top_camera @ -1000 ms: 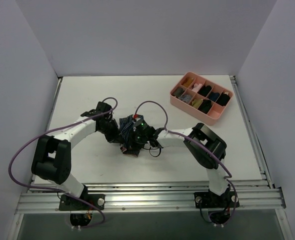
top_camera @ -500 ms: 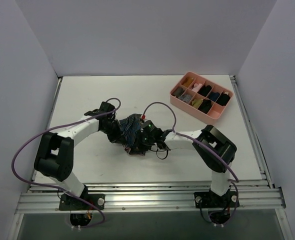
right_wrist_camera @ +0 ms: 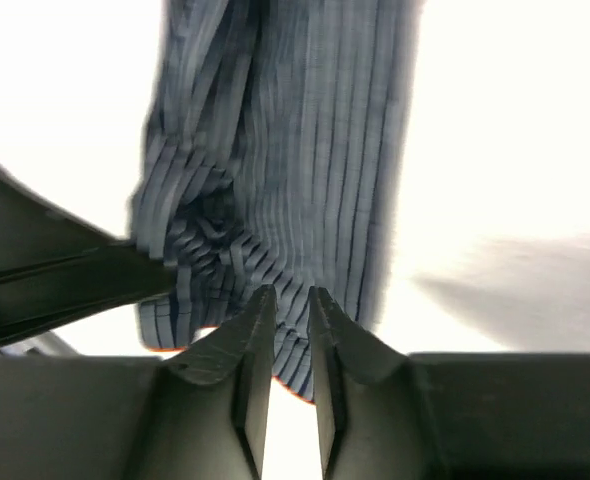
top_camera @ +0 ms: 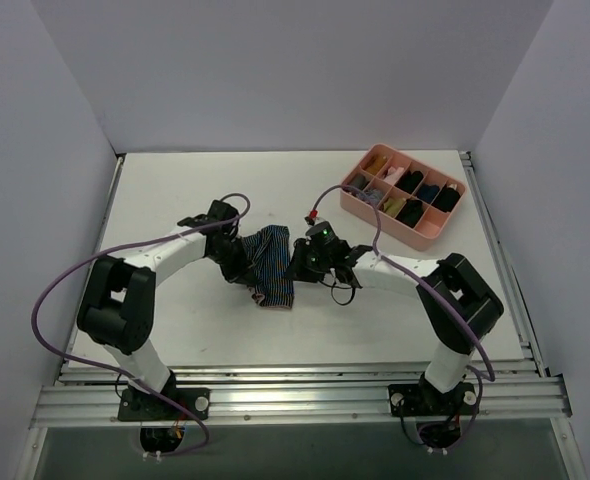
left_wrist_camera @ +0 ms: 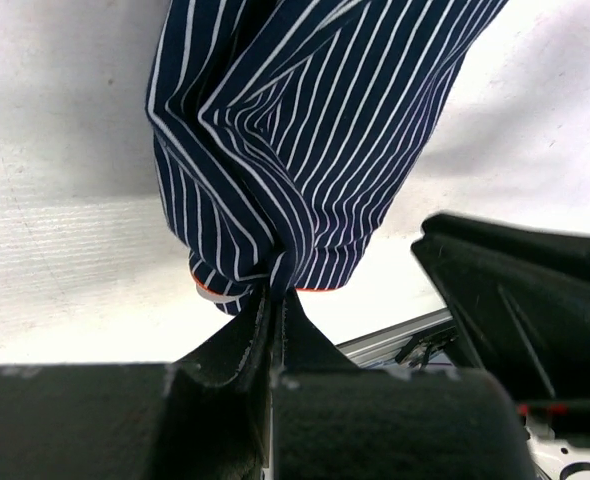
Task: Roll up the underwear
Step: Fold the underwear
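Note:
The underwear [top_camera: 272, 262], navy with thin light pinstripes and a pinkish-red edge, lies spread mid-table between the two grippers. My left gripper [top_camera: 243, 266] is at its left side. In the left wrist view the left gripper [left_wrist_camera: 275, 292] is shut, pinching a bunched fold of the underwear [left_wrist_camera: 305, 130]. My right gripper [top_camera: 297, 262] is at the cloth's right side. In the right wrist view the right gripper [right_wrist_camera: 287, 292] has its jaws a narrow gap apart over the lower edge of the underwear [right_wrist_camera: 295, 150], which lies beneath the tips.
A pink divided tray [top_camera: 395, 228] with small rolled bundles stands at the back right. White walls close in the table on the left, back and right. The metal rail runs along the near edge.
The right gripper moved away from the near edge and to the right. The bunched underwear spread into a flatter sheet. The right gripper moved off the cloth's middle to its right side.

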